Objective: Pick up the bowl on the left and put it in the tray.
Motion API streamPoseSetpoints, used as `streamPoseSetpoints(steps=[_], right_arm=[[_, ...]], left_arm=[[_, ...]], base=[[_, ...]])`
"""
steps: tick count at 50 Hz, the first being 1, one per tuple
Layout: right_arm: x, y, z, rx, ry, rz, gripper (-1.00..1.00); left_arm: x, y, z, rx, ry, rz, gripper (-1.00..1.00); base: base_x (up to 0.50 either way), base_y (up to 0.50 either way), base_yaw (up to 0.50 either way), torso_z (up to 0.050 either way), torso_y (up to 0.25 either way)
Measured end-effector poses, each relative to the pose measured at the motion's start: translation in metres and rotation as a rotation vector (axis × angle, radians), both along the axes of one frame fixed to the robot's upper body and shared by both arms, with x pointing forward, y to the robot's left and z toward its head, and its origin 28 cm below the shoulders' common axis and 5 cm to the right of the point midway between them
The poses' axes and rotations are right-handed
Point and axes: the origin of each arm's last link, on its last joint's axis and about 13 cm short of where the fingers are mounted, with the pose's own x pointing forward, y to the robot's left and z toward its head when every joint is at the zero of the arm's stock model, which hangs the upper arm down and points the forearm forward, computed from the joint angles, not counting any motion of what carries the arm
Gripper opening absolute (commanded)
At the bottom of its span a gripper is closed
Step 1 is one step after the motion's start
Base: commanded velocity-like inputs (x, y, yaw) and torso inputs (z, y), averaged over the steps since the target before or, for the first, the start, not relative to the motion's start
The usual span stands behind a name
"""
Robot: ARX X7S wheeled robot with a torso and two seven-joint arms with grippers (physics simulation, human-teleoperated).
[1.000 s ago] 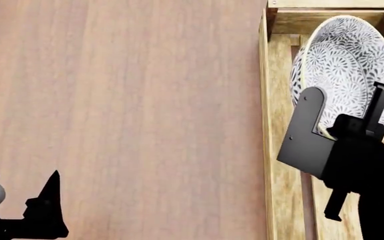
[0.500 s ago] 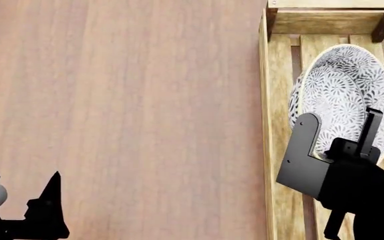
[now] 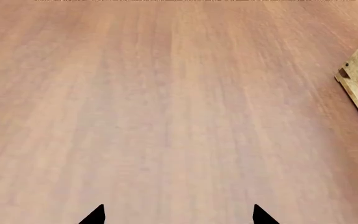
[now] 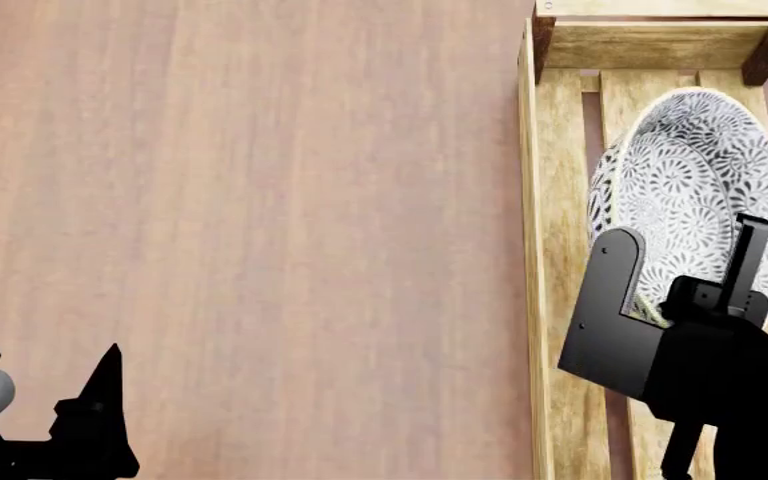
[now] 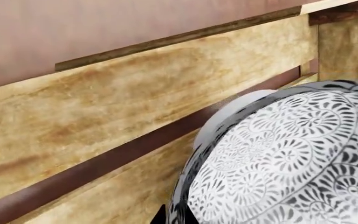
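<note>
**Bowl held tilted over the tray**

Head view shows our right gripper (image 4: 684, 285) clamped on the near rim of the bowl (image 4: 698, 190), which hangs tilted inside the tray (image 4: 534, 200), toward its far end. We judge the tilt comes from that edge grip. Our left gripper (image 4: 44, 370) idles with fingers spread over the table's near edge (image 4: 251, 200).

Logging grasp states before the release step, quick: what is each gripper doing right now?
Left gripper: open, holding nothing, over bare table.
Right gripper: shut on the bowl rim, bowl tilted inside the tray.
</note>
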Motion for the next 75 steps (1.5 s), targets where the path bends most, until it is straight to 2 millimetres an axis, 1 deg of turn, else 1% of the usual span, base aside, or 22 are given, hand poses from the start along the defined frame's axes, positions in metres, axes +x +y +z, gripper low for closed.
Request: streamPoseSetpoints(steps=[19, 36, 60, 61, 75], right_arm=[[-0.009, -0.002, 0.016, -0.052, 0.023, -0.005, -1.0], [-0.002, 0.0, 0.003, -0.074, 0.067, 0.004, -1.0], [0.001, 0.0, 0.003, -0.078, 0.079, 0.01, -1.0], [0.001, 0.0, 0.003, -0.078, 0.079, 0.01, 1.0], [0.002, 0.001, -0.002, -0.109, 0.061, 0.011, 1.0]], left_arm=[[-0.002, 0.0, 0.001, -0.011, -0.001, -0.004, 1.0], [-0.001, 0.001, 0.001, -0.012, 0.0, -0.001, 1.0], [-0.002, 0.001, 0.0, -0.012, 0.0, 0.005, 1.0], [-0.002, 0.002, 0.0, -0.012, 0.0, 0.005, 1.0], [-0.002, 0.002, 0.0, -0.012, -0.002, 0.006, 1.0]], base=[[0.0, 0.0, 0.0, 0.0, 0.0], [0.0, 0.0, 0.0, 0.0, 0.0], [0.0, 0.0, 0.0, -0.002, -0.005], [0.0, 0.0, 0.0, -0.01, 0.0], [0.0, 0.0, 0.0, 0.0, 0.0]])
